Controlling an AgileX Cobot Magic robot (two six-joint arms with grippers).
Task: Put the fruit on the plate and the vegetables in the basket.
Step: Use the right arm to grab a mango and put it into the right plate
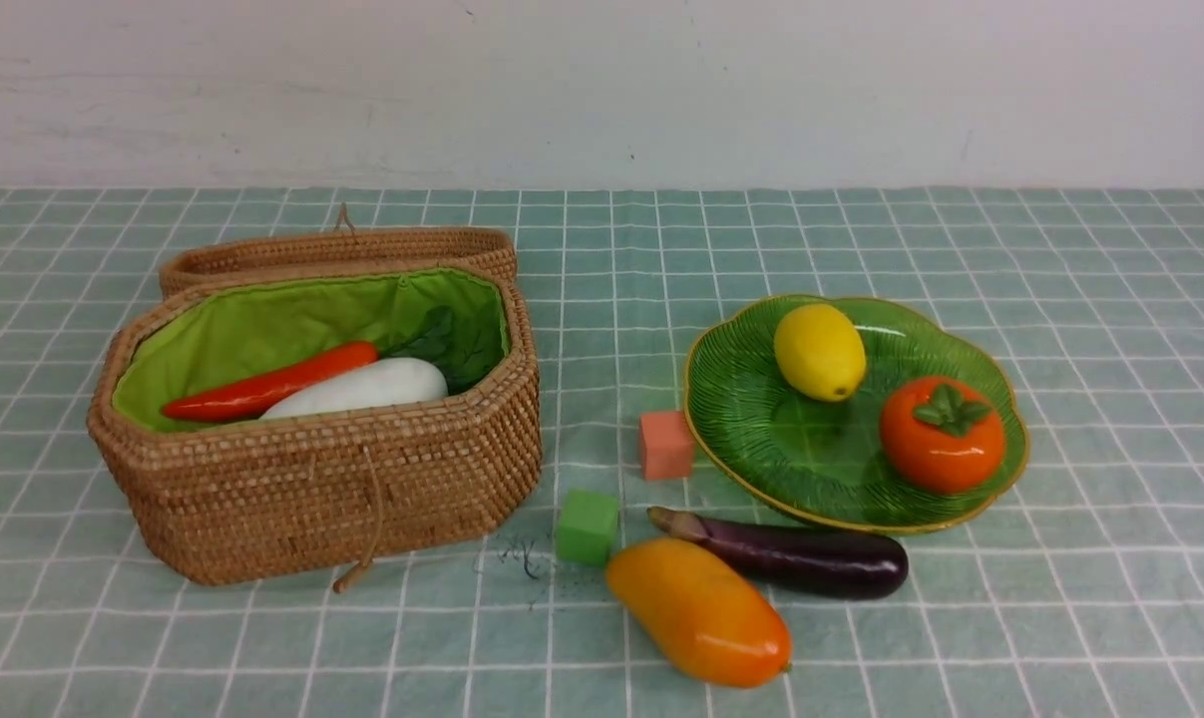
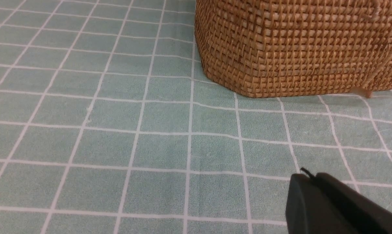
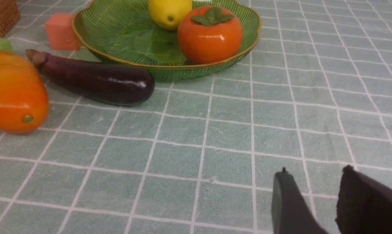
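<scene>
Sorting by kind: lemon [image 1: 819,351] on plate [image 1: 811,459], radish [image 1: 362,387] in basket [image 1: 312,489]; mango [image 1: 699,610] and eggplant [image 1: 801,556] await my left claw [image 2: 309,177], pressed together, and right claw [image 3: 316,170], spread empty.

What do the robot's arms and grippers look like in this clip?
Only the tips show, in the wrist views. The left gripper is matte black with blunt, rounded ends and a thin black sliver poking off one. The right gripper has dark charcoal, flat tapering fingers with slightly ragged ends. No arm links, cables or markings are visible.
</scene>
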